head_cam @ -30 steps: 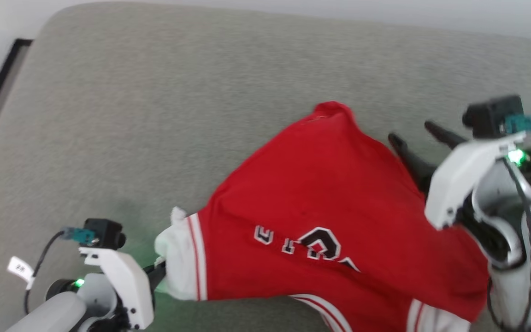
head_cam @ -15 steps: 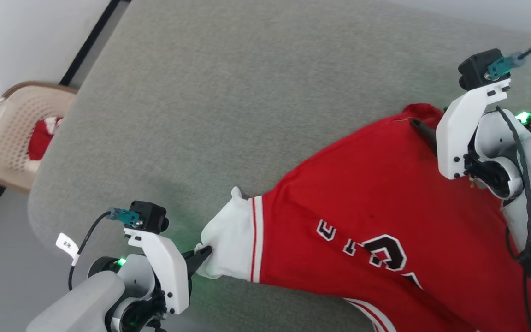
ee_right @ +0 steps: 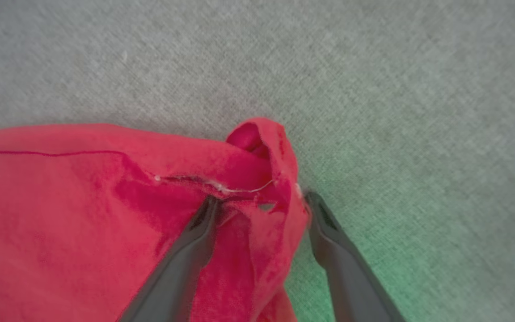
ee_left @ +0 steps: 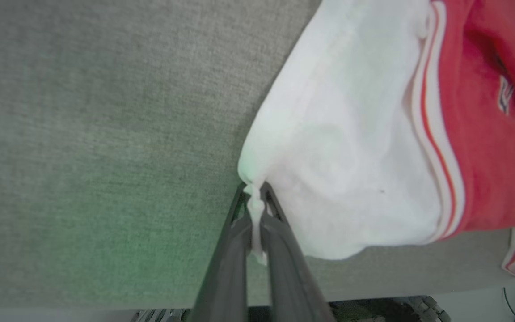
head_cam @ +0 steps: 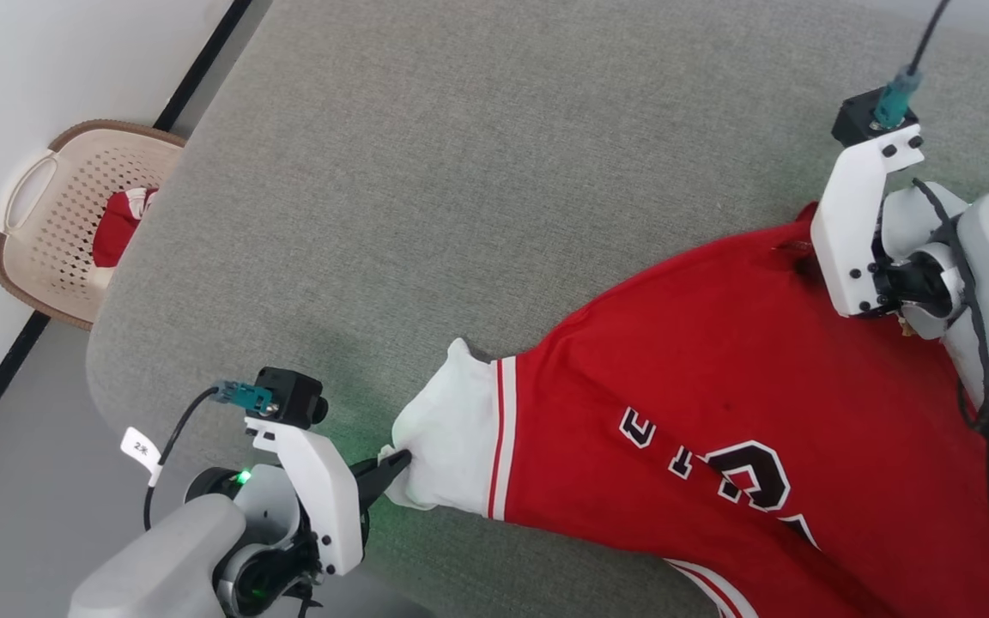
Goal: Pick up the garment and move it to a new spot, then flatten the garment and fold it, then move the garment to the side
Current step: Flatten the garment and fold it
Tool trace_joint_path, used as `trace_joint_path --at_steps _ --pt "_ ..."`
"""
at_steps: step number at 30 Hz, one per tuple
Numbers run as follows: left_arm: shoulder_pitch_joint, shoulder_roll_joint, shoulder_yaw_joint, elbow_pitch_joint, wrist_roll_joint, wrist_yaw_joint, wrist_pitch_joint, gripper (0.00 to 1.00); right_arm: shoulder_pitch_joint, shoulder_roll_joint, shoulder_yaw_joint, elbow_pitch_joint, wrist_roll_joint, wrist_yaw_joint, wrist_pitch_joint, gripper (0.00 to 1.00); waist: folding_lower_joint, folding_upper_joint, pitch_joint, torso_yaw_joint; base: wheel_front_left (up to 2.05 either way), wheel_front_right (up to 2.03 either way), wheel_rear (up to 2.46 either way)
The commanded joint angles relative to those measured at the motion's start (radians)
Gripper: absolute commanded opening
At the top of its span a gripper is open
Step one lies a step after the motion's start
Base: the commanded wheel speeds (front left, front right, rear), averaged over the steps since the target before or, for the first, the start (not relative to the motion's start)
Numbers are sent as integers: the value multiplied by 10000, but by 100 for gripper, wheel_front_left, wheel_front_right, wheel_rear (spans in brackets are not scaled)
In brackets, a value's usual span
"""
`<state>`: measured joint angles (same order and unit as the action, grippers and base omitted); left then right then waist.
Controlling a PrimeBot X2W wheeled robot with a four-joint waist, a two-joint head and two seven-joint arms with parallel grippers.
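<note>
The garment [head_cam: 700, 386], a red jersey with white sleeves and black white-outlined print, lies spread over the grey cushion at lower right. My left gripper [head_cam: 391, 470] is shut on the edge of its white sleeve [ee_left: 338, 147], a pinch of white cloth caught between the fingers [ee_left: 257, 223]. My right gripper [ee_right: 259, 205] stands open, its two dark fingers straddling a bunched red corner of the garment [ee_right: 257, 138]. In the head view the right wrist housing [head_cam: 859, 223] hides those fingers.
The grey upholstered surface [head_cam: 426, 172] stretches to the upper left. A beige perforated laundry basket [head_cam: 57, 223] with something red inside stands on the floor by the white wall at left. The cushion's rounded edge runs along the lower left.
The head camera has swung, bringing the basket and floor into view. My right gripper has come over the garment's red corner, its fingers now around it. The left stays shut on the sleeve.
</note>
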<state>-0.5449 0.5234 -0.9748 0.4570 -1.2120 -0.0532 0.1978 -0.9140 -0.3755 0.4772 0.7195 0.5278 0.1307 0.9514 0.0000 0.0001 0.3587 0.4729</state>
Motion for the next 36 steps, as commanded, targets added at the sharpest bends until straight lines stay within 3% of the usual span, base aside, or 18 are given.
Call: trace_joint_path --at_steps 1,9,22,28,36 --pt "-104 -31 -8 106 104 -1 16 0 1180 26 351 842 30 -1 385 0 0 -1 -22 -61 0 0 0" --pt "-795 823 286 -88 40 -203 471 0 -181 -132 -21 -203 776 -5 -532 0 0 -1 -386 -808 0 0 0" --pt "-3456 3191 1107 -1563 577 509 2267 0 -485 -585 -985 -2878 1126 -4 -1184 0 0 -1 -1284 -2504 0 0 0" --pt "-4919 3492 1363 -1618 830 477 3114 0 -404 -517 -2255 -3860 807 -4 -972 0 0 -1 -1631 -3102 0 0 0" --pt "-6483 3118 1442 -917 1176 174 3583 0 -392 -185 -3446 -4793 181 -4 -443 0 0 -1 -1739 -3597 0 0 0"
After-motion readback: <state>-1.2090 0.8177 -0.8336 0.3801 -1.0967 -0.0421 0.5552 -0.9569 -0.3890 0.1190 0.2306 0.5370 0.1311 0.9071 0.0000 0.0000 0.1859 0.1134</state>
